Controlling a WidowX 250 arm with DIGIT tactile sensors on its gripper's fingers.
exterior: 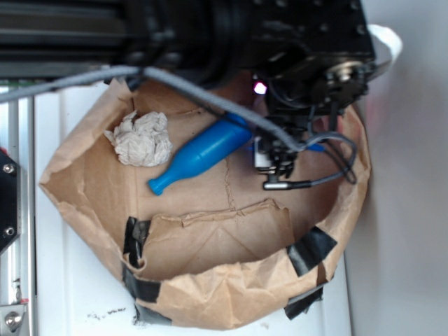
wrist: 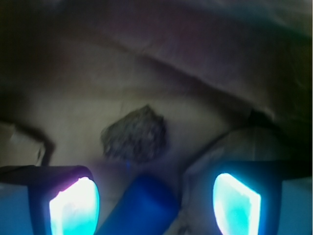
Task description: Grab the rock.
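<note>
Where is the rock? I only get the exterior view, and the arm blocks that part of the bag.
Observer: The wrist view shows the rock lying on the brown paper, just ahead of the fingers.
Operator: Are they holding it?
Observer: No. The fingers stand open and apart from it.
Operator: Is anything in the way?
Observer: The blue pin's end shows between the fingers, nearer the camera than the rock.
</note>
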